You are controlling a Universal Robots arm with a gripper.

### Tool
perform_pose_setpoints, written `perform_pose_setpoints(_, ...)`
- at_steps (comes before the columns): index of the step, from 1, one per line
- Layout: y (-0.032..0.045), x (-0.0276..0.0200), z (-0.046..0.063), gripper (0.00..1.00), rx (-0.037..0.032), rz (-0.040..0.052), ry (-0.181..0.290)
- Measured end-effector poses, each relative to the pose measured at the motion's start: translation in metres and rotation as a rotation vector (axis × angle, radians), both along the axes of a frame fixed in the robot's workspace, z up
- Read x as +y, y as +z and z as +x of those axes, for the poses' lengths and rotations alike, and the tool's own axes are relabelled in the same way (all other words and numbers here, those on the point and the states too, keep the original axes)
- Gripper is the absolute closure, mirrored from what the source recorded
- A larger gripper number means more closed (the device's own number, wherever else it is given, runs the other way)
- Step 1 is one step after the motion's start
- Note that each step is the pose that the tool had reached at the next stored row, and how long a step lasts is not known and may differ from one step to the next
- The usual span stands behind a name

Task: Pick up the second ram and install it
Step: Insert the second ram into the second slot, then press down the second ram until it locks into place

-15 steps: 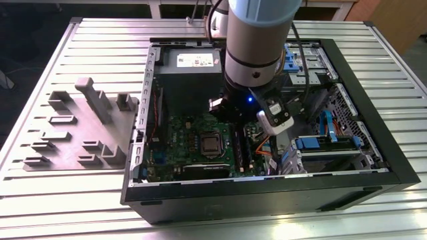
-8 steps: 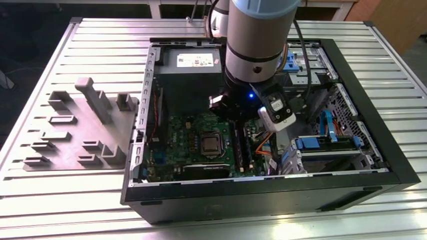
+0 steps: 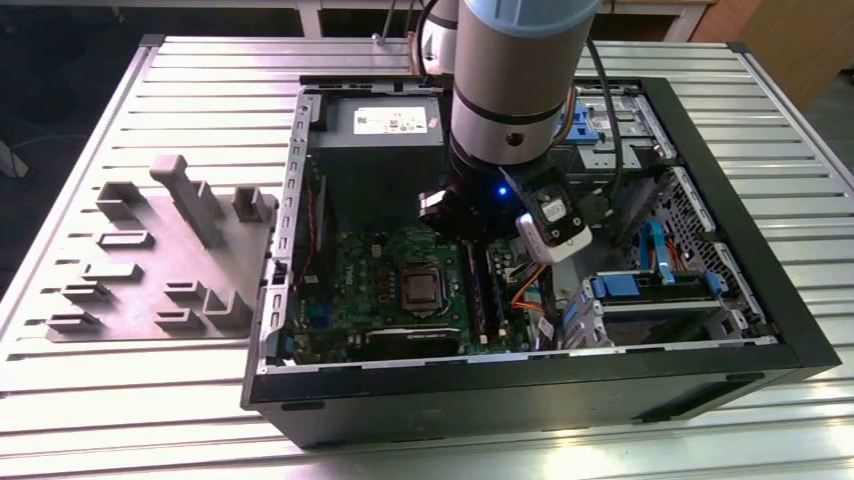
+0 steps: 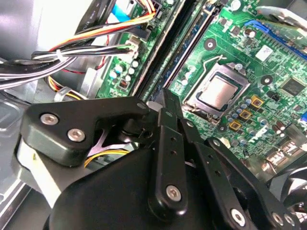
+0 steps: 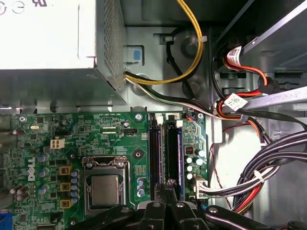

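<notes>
Second ram (image 5: 174, 158) directly beneath gripper (image 5: 167, 188)

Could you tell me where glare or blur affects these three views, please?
Exterior view: glare whitens the table slats in front. Second wrist view: the gripper links in the foreground are soft and the cables look washed out. First wrist view: evenly lit, motherboard sharp.

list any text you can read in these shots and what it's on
white label on the power supply: print too small to read
white cable tag: print blurred, unreadable
motherboard: white maker's mark, not quoted here; other lettering too small to read
</notes>
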State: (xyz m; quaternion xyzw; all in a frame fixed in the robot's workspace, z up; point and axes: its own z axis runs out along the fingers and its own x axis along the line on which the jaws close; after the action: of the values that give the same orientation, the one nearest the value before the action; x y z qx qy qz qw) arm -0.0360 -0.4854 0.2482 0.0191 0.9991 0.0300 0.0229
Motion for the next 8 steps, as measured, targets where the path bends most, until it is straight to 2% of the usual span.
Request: perform_pose_setpoints(8,0.0015,0.0,0.0,0.9,0.0,0.0,0.0)
